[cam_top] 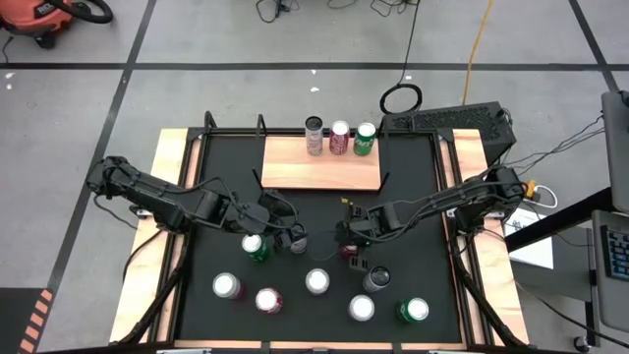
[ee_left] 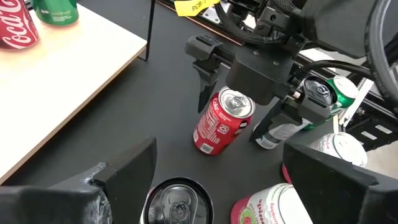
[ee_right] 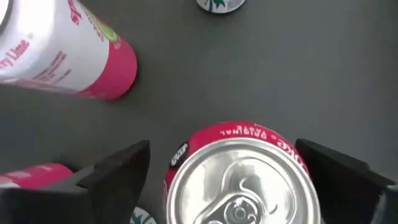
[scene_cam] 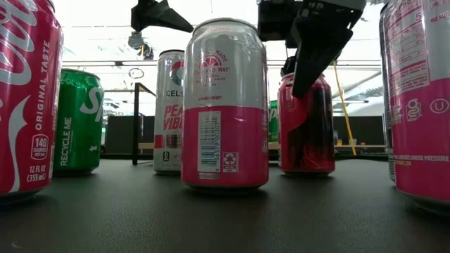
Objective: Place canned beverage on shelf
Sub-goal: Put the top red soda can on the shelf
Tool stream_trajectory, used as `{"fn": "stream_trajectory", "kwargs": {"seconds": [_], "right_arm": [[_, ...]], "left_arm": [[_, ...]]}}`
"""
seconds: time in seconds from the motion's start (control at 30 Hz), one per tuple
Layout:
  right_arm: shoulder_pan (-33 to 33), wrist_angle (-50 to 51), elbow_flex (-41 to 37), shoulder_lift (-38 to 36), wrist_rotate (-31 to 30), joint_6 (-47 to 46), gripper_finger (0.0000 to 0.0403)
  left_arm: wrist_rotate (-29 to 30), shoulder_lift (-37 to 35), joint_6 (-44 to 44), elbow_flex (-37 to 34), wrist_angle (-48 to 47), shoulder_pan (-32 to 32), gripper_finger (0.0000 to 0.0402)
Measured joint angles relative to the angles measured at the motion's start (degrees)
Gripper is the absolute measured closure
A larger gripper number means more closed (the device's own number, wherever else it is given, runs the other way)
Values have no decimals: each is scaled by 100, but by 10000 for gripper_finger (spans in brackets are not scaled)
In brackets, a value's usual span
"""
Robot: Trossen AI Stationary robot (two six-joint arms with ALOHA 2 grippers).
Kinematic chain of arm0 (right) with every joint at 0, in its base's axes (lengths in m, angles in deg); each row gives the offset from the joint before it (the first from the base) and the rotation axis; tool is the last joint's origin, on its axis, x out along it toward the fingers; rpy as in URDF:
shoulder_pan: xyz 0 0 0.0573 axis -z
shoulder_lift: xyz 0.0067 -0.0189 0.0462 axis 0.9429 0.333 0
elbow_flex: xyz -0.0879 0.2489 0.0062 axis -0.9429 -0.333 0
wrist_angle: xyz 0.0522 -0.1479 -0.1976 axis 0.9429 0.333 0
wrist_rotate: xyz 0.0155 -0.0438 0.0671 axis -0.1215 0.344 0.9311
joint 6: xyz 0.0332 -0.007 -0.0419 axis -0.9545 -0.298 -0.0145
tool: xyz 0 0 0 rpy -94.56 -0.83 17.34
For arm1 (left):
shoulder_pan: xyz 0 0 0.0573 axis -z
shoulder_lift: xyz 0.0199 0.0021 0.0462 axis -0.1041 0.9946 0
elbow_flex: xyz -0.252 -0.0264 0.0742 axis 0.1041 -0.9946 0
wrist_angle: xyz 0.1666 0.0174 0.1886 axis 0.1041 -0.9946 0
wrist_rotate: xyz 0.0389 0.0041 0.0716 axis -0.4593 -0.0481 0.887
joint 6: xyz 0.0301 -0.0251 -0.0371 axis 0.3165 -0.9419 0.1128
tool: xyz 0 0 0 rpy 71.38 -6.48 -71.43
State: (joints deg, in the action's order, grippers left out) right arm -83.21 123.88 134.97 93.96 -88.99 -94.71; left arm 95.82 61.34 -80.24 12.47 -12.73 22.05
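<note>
The shelf (cam_top: 319, 165) is a light wooden board at the far middle of the black mat, with three cans (cam_top: 339, 138) standing along its far edge. A red cola can (ee_left: 222, 121) stands upright on the mat near the shelf's near edge. My right gripper (ee_right: 227, 171) is open and comes down over it, one finger on each side of the can's top (ee_right: 239, 183), with a gap showing. My left gripper (ee_left: 217, 177) is open just to the left, above a tall silver can with a dark top (ee_left: 177, 202) that stands on the mat.
Several more cans stand on the near half of the mat: a green one (cam_top: 254, 247), a pink-and-white one (scene_cam: 225, 105), and others (cam_top: 361, 308). Black bracket posts (cam_top: 257, 179) stand at the shelf's ends. Wooden strips (cam_top: 172, 197) edge the mat.
</note>
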Motion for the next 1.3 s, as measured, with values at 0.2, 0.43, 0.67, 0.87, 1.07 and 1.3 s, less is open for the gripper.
{"fn": "stream_trajectory", "kwargs": {"seconds": [0.2,0.43,0.67,0.87,1.07,1.3], "right_arm": [[83,-9,0,0,217,5,94],[140,-8,9,-7,286,17,141],[140,67,28,-161,322,-9,134],[161,366,464,-282,302,-29,137],[183,560,1005,-282,297,-247,137],[263,1085,1784,-280,286,-606,137]], "left_arm": [[-109,0,49,0,-13,-39,49],[-125,0,38,0,-15,-35,49],[-85,0,12,102,-14,-35,49],[223,-1,420,390,-13,-36,49],[858,-1,993,809,-30,-35,49],[1423,-2,1517,1270,-122,-35,49]]}}
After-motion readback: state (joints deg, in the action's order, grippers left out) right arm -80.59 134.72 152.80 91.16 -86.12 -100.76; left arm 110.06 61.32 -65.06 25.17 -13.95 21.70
